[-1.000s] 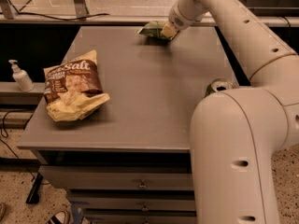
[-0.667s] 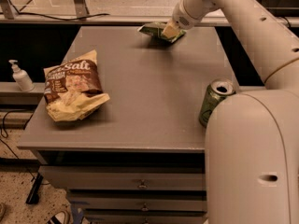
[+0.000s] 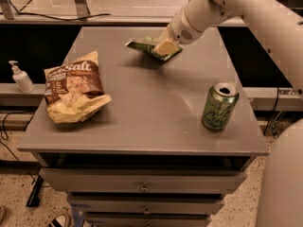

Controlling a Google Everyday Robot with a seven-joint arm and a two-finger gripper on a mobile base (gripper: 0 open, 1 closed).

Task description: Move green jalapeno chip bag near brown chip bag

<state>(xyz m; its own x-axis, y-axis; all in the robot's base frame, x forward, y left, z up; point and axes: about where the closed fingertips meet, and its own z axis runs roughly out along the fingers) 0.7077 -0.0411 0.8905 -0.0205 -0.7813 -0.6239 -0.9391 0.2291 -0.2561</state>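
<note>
While over table (image 3: 150,109), hand (image 3: 164,48) round bag (image 3: 141,45).

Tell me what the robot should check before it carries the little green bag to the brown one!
1. Grip: ok, the tool, at the table's far side, is shut on the green jalapeno chip bag.
2. Bag lifted: ok, tilted, shadow underneath.
3. Brown chip bag found: ok, front left.
4. Path between bags: ok, only bare table.
5. Soda can: ok, front right, off the path.
</note>
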